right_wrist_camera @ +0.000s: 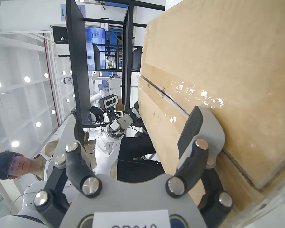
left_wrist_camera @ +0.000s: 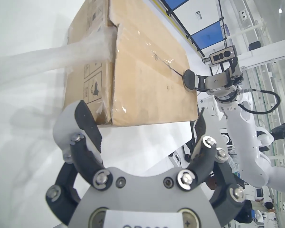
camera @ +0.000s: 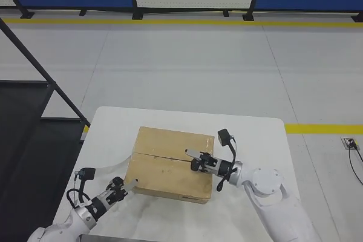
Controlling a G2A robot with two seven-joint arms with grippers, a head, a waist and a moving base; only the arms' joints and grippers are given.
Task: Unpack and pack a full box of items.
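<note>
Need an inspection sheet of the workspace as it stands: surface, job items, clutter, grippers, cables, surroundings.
Surface: white table, carrying one box.
Job's things: cardboard box, flaps shut, seam across the top; clear tape strip attached at the seam's end and trailing away from the box.
Clutter: nothing seen.
Grippers: left gripper open, low by a box corner; right gripper open, one finger lying on the box top at the seam.
Cables: black wrist cable looped at the right arm; floor cable beside the table.
Surroundings: black frame beside the table; yellow floor line.
</note>
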